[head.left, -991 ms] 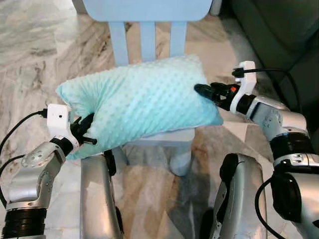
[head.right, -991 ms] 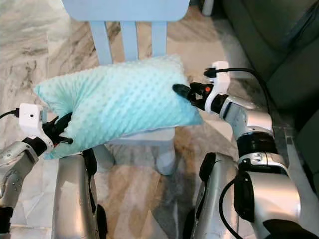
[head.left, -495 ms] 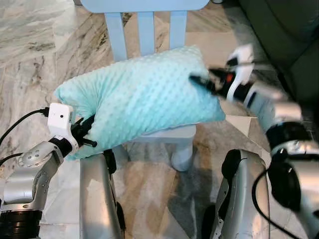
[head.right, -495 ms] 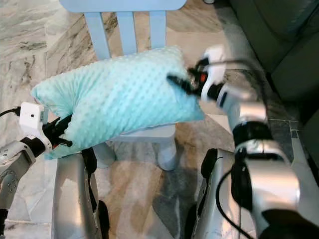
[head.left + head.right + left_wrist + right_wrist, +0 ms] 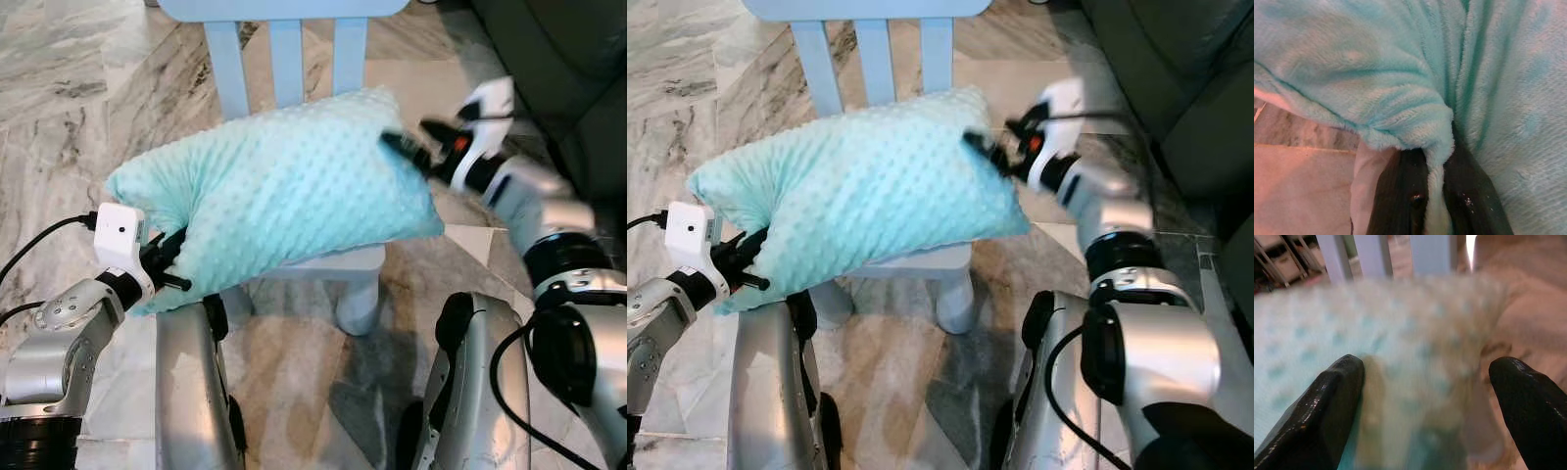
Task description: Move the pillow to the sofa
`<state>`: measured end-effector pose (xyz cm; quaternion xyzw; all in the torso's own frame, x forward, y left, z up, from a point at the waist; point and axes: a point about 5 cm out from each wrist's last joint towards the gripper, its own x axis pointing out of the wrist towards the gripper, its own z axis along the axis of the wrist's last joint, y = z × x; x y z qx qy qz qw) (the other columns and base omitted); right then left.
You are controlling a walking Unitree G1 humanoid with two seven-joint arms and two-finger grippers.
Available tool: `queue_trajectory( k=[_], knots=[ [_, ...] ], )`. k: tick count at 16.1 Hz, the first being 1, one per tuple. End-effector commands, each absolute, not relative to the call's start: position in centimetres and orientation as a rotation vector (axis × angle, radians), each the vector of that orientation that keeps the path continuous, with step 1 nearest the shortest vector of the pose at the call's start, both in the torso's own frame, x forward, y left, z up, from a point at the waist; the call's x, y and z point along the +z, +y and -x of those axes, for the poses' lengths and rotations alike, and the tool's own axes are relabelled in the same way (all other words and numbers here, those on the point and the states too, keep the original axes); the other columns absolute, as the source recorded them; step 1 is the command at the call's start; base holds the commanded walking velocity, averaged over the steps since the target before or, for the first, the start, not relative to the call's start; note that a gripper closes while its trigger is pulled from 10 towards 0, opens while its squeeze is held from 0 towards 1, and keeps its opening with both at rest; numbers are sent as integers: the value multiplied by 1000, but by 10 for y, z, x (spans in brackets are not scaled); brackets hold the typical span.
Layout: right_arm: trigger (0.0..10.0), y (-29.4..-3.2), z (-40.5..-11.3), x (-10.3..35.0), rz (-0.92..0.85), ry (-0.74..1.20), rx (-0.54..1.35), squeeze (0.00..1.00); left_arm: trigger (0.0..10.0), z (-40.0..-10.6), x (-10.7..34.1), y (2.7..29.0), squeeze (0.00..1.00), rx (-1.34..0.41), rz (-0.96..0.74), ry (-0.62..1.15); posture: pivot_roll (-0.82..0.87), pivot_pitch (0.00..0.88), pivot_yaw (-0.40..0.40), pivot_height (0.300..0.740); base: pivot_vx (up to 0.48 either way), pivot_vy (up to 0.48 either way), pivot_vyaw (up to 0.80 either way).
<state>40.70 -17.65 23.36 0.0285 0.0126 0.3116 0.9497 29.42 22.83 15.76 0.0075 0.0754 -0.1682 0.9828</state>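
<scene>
Left hand (image 5: 168, 262) pinches one corner of the pillow (image 5: 284, 196); right hand (image 5: 1425, 382), spread wide, grips nothing, so the pillow could droop or slip.

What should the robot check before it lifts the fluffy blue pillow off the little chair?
1. Left tool pinching the pillow corner: ok, fabric sits between its fingers.
2. Right tool gripping the other end: not ok, fingers wide apart around the pillow edge.
3. Pillow off the chair: not ok, it lies on the seat.
4. Pillow away from the chair slats: cannot tell.
5. Sofa within reach: cannot tell; it lies on the robot's right.
</scene>
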Motion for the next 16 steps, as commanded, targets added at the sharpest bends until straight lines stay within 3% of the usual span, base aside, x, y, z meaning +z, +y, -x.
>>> queue_trajectory(
  k=[1, 4, 6, 9, 10, 16],
  knots=[
    [10000, -171, -408, 231, -51, 46, 645, 1000, 10000, -288, 148, 230, 0, -346, -16, 208, 147, 308, 25, 319, 0, 0, 0],
    [10000, -158, -408, 225, -98, 79, 688, 1000, 10000, -285, 147, 228, 0, -355, -9, 213, 153, 316, 23, 319, 0, 0, 0],
    [10000, -146, -408, 219, -140, 114, 725, 0, 10000, -282, 147, 227, 0, -364, -5, 215, 159, 322, 22, 319, 0, 0, 0],
    [10000, -125, -402, 211, -187, 159, 886, 0, 10000, -280, 146, 228, 0, -367, -5, 222, 163, 328, 21, 319, 0, 0, 0],
    [353, -120, -398, 211, -203, 168, 962, 0, 10000, -279, 146, 228, 0, -366, -5, 224, 163, 328, 21, 319, 0, 0, 0],
    [0, -126, -388, 202, -201, 206, 1097, 0, 10000, -280, 144, 225, 0, -376, -2, 232, 150, 328, 19, 319, 0, 0, 0]
  ],
)
